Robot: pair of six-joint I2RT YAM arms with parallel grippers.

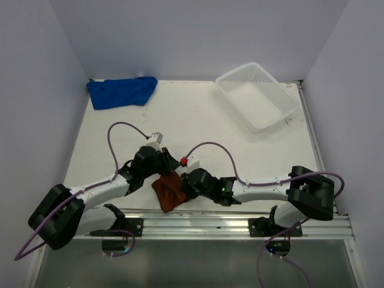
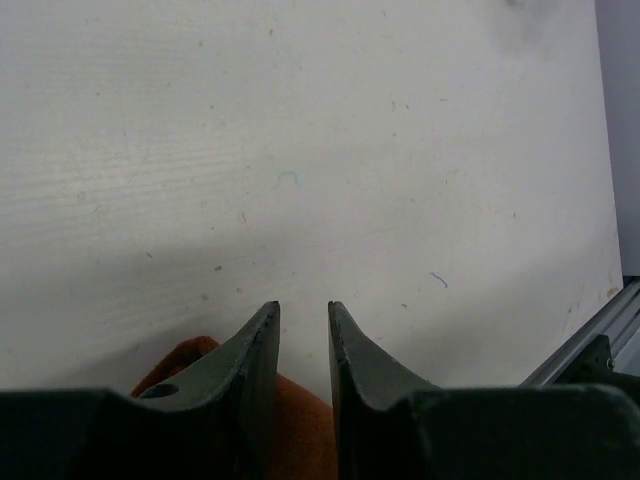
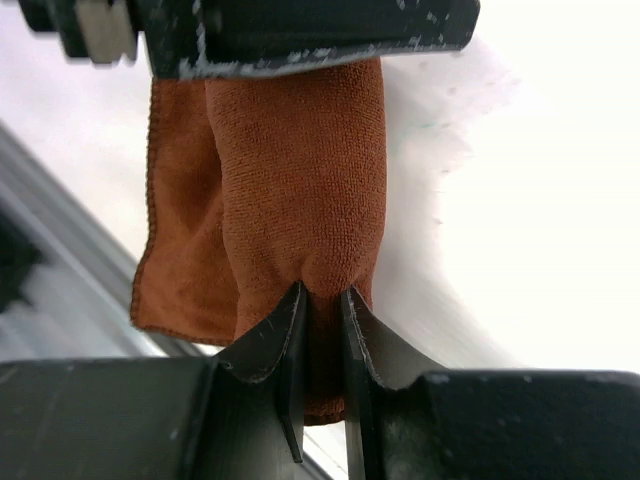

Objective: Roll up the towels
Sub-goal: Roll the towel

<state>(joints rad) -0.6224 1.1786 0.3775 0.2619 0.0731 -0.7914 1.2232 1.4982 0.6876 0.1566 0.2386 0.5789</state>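
i see the rust-brown soft cloth towel [image 1: 168, 191] at the near edge of the white table [image 1: 198, 120], between the two arms. it is folded into a loose thick roll with a fine napped weave, and a flat stitched-edge flap hangs beside the roll in the right wrist view [image 3: 300, 200]. the right gripper [image 3: 322, 295] has its jaws drawn narrow, pinching one end of the roll. the left gripper [image 2: 303, 308] is at the other end, jaws narrow too, with brown cloth [image 2: 300, 430] sitting low between them. the bright royal blue cloth towel [image 1: 122, 91] lies crumpled at the far left corner, well apart from both arms. the white plastic mesh basket [image 1: 277, 119] sits at the far right.
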